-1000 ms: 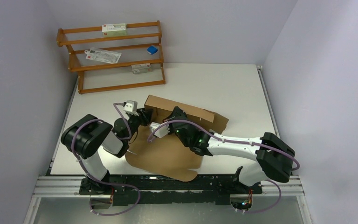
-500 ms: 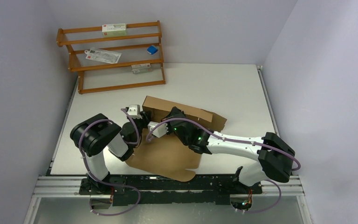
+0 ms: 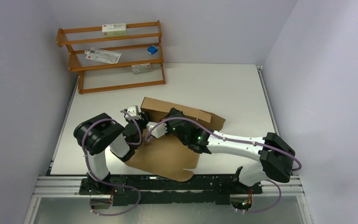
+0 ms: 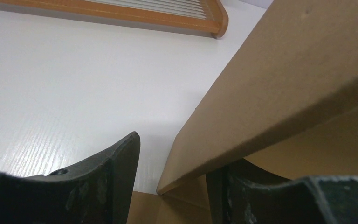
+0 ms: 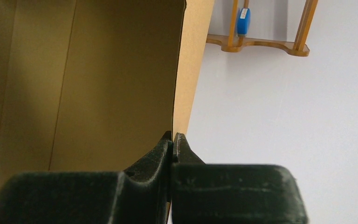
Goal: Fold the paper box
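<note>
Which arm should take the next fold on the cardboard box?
Probably left: the left gripper is open astride a flap edge of the paper box. The right gripper is shut on its upright wall.

Nothing legible. Red marks and faint print on the white carton (image 3: pixel 114 29) on the top rail of the rack (image 3: pixel 121 86), upper left of the frame, and on the flat packet (image 3: pixel 103 56) one shelf below: too small to read. Same for the grey carton (image 3: pixel 141 68) lower down. Plain brown on the box (image 3: pixel 168 154), unprinted.
</note>
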Robot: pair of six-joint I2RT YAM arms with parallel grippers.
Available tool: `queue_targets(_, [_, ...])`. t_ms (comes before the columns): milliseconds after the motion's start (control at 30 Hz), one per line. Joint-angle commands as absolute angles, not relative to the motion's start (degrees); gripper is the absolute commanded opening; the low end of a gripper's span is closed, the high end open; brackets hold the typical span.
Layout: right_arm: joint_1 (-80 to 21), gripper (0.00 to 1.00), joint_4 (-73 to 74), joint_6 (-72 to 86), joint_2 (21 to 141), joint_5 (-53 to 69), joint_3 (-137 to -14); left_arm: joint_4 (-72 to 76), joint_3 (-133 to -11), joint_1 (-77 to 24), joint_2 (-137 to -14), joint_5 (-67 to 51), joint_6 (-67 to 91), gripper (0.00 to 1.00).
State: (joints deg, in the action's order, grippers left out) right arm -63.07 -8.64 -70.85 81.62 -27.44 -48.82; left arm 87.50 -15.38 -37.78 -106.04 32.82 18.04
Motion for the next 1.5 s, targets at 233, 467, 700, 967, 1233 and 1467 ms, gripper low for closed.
queue_targets(233, [-64.0,0.0,3.0,-64.8,82.3,-24.5,-47.8,104.9,-16.0,-36.8,-104.0,42.7,21.5,0.65])
queue_targets(467, [-64.0,0.0,3.9,-64.3,82.0,-24.0,-48.2,104.9,-14.6,-36.5,-100.2,35.5,16.7,0.73])
queue_targets(700, [-64.0,0.0,5.1,-63.5,82.3,-23.1,-49.0,104.9,-14.4,-34.7,-99.8,29.0,14.2,0.7])
queue_targets(967, [-64.1,0.0,5.9,-62.8,82.6,-22.3,-49.5,104.9,-14.5,-34.7,-100.9,37.5,16.4,0.6])
queue_targets(1233, [-64.4,0.0,6.7,-62.5,82.6,-23.6,-49.3,104.9,-15.6,-34.8,-101.9,45.0,16.5,0.56])
queue_targets(1467, [-64.4,0.0,7.3,-62.2,82.6,-23.4,-49.7,104.9,-16.0,-36.0,-100.8,52.5,11.0,0.55])
